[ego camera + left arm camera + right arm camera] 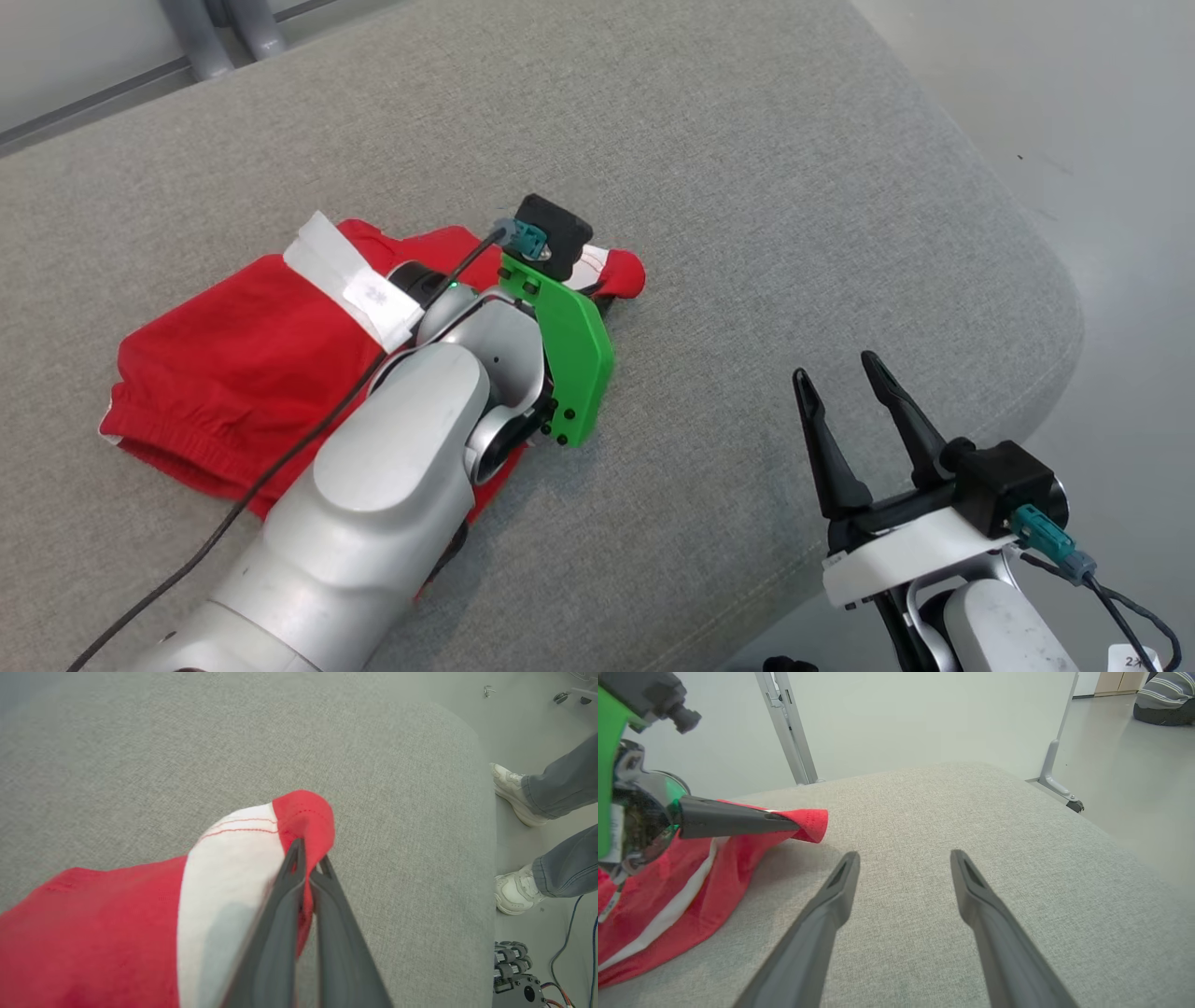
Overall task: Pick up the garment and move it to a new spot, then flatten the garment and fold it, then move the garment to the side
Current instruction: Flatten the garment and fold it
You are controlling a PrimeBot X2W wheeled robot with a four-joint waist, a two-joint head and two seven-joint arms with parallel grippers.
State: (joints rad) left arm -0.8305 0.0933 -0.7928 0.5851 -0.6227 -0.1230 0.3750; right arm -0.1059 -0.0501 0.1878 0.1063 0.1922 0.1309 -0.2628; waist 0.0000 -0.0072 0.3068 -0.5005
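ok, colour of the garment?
Red garment with a white band; clearest in left wrist view.

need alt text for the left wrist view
The left gripper is shut on a corner of the red and white garment lying on a grey cushion. A person's white shoes stand on the floor at right.

The garment point(243, 364) lies on the table point(709, 168) at the middle left of the head view, with the left pincer point(310, 853) at its right end. The right pincer point(836, 366) is at the lower right, well apart from the garment. A person's feet point(516, 795) stand on the floor point(528, 728) at the right of the left wrist view.
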